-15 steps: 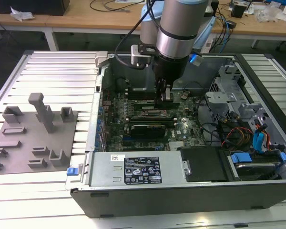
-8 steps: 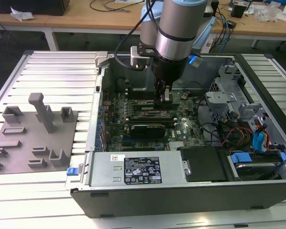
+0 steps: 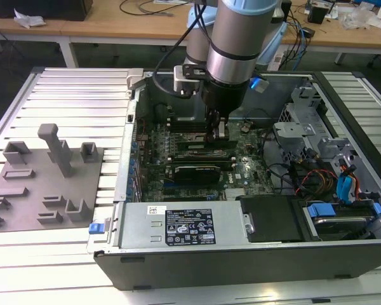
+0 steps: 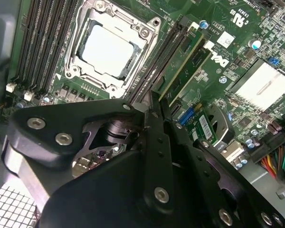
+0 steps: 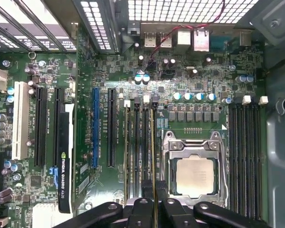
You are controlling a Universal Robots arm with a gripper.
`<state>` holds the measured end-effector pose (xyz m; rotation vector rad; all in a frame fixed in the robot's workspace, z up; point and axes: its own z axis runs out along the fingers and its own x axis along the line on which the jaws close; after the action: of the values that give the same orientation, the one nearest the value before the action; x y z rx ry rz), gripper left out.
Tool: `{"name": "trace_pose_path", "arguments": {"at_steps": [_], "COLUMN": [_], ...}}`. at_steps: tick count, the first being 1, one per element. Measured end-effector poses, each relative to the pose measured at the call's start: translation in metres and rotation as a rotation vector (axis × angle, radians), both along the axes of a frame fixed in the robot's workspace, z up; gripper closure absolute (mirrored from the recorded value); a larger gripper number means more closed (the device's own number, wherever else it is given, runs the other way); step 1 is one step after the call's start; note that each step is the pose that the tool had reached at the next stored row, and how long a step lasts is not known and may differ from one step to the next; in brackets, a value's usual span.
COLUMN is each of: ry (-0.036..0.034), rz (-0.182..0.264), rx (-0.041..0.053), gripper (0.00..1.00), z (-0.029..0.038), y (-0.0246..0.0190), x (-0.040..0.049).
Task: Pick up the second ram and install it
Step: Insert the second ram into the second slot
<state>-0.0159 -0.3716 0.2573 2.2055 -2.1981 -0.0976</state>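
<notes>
Jaws are clenched on the second ram (image 5: 154, 156), gripping the thin green stick by its two flat faces near the middle of its length, so that in the first wrist view it is edge-on, a narrow line running away from the gripper (image 5: 154, 202). That hold looks chosen to keep the board upright and its contact edge facing down toward the motherboard (image 5: 190, 76). The stick lies along the bank of memory slots (image 5: 137, 142) just beside the CPU socket (image 5: 195, 173), parallel to them and in line with the slot nearest the socket. In the second wrist view the green face of the second ram (image 4: 180, 64) stands out past the gripper (image 4: 154, 102), with the CPU socket (image 4: 109, 50) close on one side. I cannot tell whether its lower edge has gone into the slot or only rests on it, or whether the end latches have shut. In the exterior view the gripper (image 3: 216, 133) reaches straight down into the open computer case (image 3: 343, 108), just behind the black graphics card (image 3: 197, 170). On the desk (image 3: 76, 95), at the exterior view's left, lies a grey parts fixture (image 3: 44, 184), well apart from the work.
</notes>
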Motion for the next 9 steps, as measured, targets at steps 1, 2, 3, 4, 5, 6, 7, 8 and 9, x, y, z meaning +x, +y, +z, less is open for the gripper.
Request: {"name": "trace_pose_path", "arguments": {"at_steps": [1,2,3,4,5,6,7,8,9], "ry": [0.0,0.0,0.0,0.0,0.0,0.0,0.0,0.0,0.0], "rz": [0.0,0.0,0.0,0.0,0.0,0.0,0.0,0.0,0.0], "rx": [0.0,0.0,0.0,0.0,0.0,0.0,0.0,0.0,-0.0001], "gripper": [0.87,0.87,0.87,0.87,0.87,0.87,0.87,0.87,0.87], "z": [-0.0009,-0.0017,-0.0025,-0.0034,-0.004,-0.0046,-0.0061,-0.0067,-0.0073], "y": [0.0,0.0,0.0,0.0,0.0,0.0,0.0,0.0,0.0], "x": [0.0,0.0,-0.0001,-0.0001,-0.0002,-0.0002,-0.0002,-0.0002,-0.0002]}}
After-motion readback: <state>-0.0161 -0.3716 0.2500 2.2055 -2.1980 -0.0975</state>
